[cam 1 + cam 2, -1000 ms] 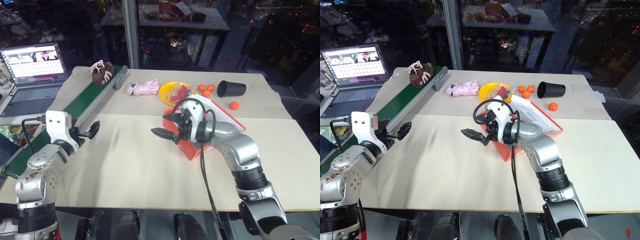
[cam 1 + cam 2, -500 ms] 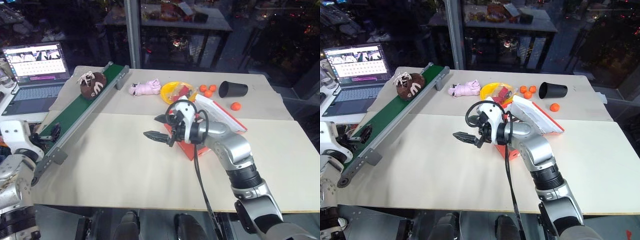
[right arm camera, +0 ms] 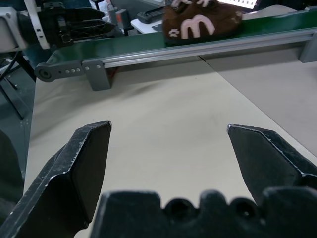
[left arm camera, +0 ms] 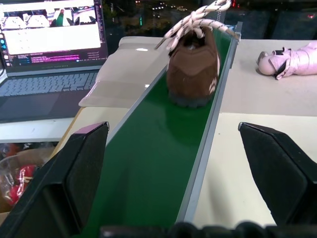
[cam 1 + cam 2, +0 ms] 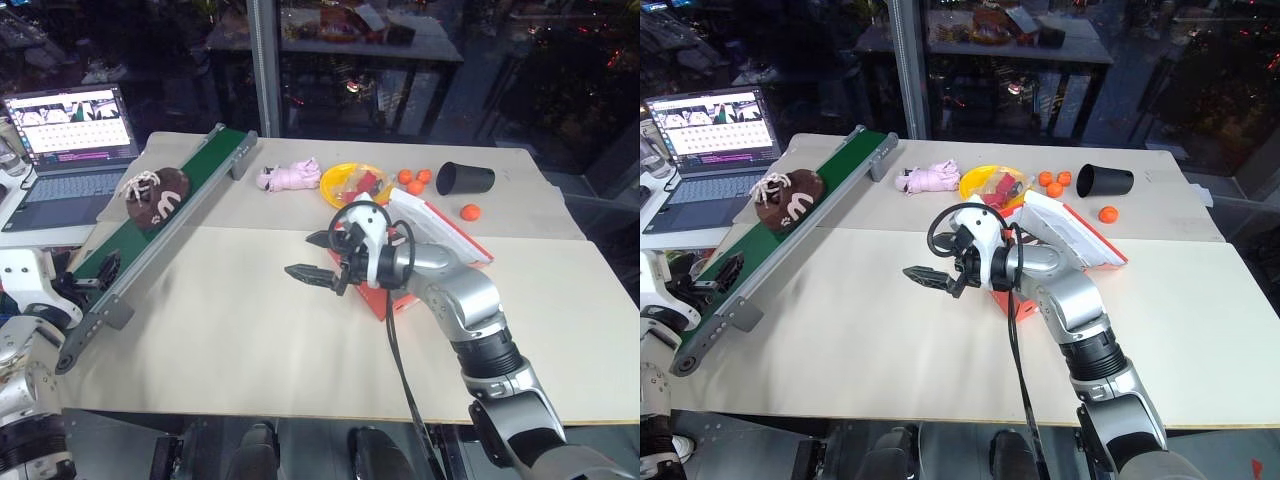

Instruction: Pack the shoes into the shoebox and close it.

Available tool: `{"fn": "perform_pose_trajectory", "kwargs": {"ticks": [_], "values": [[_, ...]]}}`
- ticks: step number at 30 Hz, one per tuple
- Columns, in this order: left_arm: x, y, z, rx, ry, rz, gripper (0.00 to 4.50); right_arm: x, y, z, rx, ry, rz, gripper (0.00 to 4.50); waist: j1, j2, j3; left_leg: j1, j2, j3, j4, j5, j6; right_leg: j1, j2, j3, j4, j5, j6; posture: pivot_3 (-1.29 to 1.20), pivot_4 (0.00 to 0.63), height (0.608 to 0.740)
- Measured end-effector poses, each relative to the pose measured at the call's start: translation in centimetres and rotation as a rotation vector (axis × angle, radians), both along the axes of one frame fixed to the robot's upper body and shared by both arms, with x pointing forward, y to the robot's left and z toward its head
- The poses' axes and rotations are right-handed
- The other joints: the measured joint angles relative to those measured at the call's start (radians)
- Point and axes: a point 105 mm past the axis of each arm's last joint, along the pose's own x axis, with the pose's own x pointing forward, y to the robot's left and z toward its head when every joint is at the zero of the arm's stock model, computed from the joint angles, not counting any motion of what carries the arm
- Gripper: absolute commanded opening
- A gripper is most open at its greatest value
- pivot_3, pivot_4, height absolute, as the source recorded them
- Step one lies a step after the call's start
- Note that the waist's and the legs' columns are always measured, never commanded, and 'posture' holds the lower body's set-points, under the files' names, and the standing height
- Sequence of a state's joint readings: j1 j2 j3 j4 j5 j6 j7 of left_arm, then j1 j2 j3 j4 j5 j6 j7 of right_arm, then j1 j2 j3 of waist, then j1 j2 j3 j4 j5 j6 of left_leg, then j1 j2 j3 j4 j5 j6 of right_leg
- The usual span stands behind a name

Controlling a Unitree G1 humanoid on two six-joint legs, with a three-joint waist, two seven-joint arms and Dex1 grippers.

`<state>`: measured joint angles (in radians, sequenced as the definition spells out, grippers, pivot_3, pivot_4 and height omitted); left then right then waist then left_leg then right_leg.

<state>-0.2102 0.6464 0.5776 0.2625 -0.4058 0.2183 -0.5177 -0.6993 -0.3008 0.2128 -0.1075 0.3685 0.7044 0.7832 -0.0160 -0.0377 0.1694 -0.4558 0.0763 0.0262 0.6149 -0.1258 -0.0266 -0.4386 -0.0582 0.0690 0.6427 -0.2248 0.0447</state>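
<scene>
At the worktop's left edge an open laptop (image 5: 68,140) stands with its screen lit. Just beside it a green conveyor belt (image 5: 150,235) runs from the near-left edge toward the far edge, and 1 dark brown shoe (image 5: 155,194) with white laces and a white side mark sits on it about midway along. At the belt's near end the left gripper (image 5: 90,275) faces up the belt with its 2 fingers spread wide and nothing between them; in the left wrist view the shoe (image 4: 193,72) lies ahead of it, apart. Along the far edge lies a pink plush toy (image 5: 288,177), then a yellow plate (image 5: 345,183) holding some red pieces. Near the middle of the worktop the right gripper (image 5: 312,258) points left, level above the bare surface, fingers spread and empty. Just behind its wrist sits the red-orange shoebox (image 5: 440,235), its lid tilted open; what is inside cannot be told. Beyond it, toward the far-right corner, lie 4 small orange balls (image 5: 415,181) and a black cup (image 5: 463,178) on its side.
</scene>
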Motion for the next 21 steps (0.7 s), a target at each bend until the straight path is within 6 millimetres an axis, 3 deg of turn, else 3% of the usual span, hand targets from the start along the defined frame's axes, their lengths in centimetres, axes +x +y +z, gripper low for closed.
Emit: {"fn": "perform_pose_trajectory", "kwargs": {"ticks": [17, 21], "values": [[1.1, 1.2, -2.6, -0.068, 0.076, 0.026, 4.5, 0.0, -0.7, 0.1, -0.026, -0.015, -0.025, 4.45, 0.0, 0.0, 0.0, 0.0, 0.0, 0.0, 0.0, 0.0, 0.0, 0.0, 0.0, 0.0, 0.0, 0.0, 0.0, 0.0, 0.15, 0.736], [1.0, 1.8, -3.3, -0.097, 0.112, 0.044, 3.45, 0.1, -1.0, 0.2, -0.036, -0.021, -0.038, 4.5, 0.005, 0.0, 0.0, 0.0, 0.0, 0.0, 0.0, 0.0, 0.0, 0.0, 0.0, 0.0, 0.0, 0.0, 0.0, 0.0, 0.15, 0.736]]}}
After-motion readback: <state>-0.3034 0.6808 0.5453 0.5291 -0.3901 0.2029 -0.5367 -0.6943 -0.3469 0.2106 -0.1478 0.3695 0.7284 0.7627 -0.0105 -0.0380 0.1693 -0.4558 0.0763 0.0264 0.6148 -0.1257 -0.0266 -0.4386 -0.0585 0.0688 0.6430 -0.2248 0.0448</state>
